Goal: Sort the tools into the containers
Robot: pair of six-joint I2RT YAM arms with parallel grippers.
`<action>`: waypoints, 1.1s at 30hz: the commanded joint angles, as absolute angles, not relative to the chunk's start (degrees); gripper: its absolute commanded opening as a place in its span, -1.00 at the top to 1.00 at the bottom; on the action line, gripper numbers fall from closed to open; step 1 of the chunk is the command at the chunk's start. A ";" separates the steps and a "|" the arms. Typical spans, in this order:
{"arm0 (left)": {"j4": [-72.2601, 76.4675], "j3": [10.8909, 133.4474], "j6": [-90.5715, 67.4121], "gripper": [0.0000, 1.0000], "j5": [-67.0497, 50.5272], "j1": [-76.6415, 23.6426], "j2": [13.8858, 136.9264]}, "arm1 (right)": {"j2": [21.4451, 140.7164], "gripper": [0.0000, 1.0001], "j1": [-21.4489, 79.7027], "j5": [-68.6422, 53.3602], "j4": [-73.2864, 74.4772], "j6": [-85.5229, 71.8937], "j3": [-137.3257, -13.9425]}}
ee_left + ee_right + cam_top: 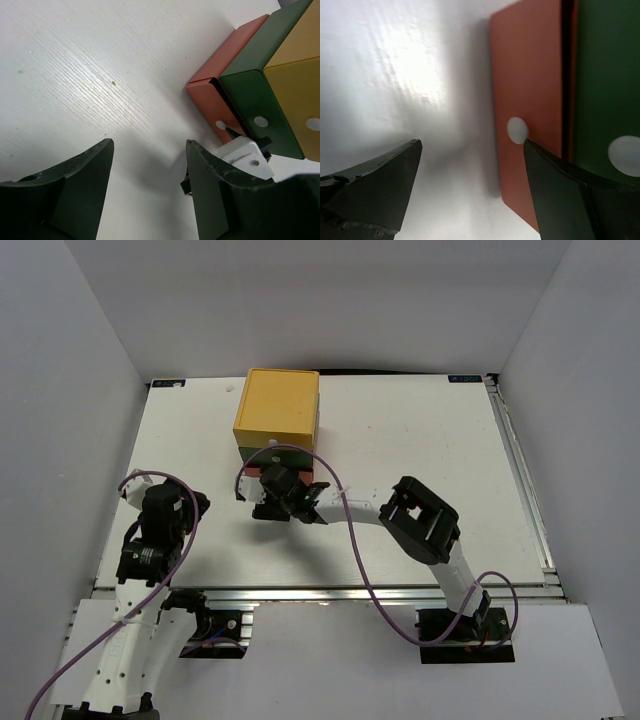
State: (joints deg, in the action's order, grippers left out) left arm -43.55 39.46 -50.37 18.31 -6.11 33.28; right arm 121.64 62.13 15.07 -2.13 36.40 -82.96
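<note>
The right hand (472, 145) is wide open and empty, one fingertip (536, 156) touching the white knob (516, 130) of the red-orange drawer (527, 75). The left hand (150, 145) is also open, empty.

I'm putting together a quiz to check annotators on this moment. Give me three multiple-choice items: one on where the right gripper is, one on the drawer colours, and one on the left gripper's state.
1. Where is the right gripper?
A) over the chest's yellow top
B) at the front of the red-orange drawer
C) beside the left arm

2. What are the drawer colours, top to bottom?
A) red-orange, green, yellow
B) green, yellow, red-orange
C) yellow, green, red-orange

3. The left gripper is:
A) open, holding nothing
B) shut on a knob
C) shut on a screwdriver

Key:
1 B: one of its fingers is right by that drawer's white knob.
2 C: the yellow drawer sits above the green drawer, with red-orange lowest.
3 A: its fingers are spread over bare table.
</note>
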 commanded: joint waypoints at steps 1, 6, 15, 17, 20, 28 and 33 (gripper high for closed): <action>-43.60 40.61 -49.57 -0.41 19.16 -5.98 33.40 | 123.04 -0.79 61.00 17.49 -5.28 36.74 -84.02; -43.16 40.25 -49.75 -0.41 18.72 -5.89 33.57 | 124.19 -0.79 59.59 16.79 -4.49 37.26 -85.51; -41.14 40.43 -48.96 -0.41 17.32 -5.89 34.98 | 114.64 -0.79 58.89 -20.17 29.10 42.52 -94.12; -39.82 40.69 -48.08 -0.43 15.92 -5.89 35.33 | 111.20 -0.79 58.71 -28.81 32.42 44.03 -94.31; -36.13 40.87 -46.50 -0.75 12.31 -5.89 35.07 | 103.47 -0.79 56.00 -32.77 30.07 37.13 -92.99; -25.93 42.45 -42.81 -0.96 1.95 -5.89 36.20 | 94.57 -0.79 32.54 -30.94 27.24 15.13 -102.36; -22.51 45.70 -41.31 -0.96 0.09 -5.89 38.23 | 93.69 -0.79 19.90 -22.69 34.27 10.73 -106.70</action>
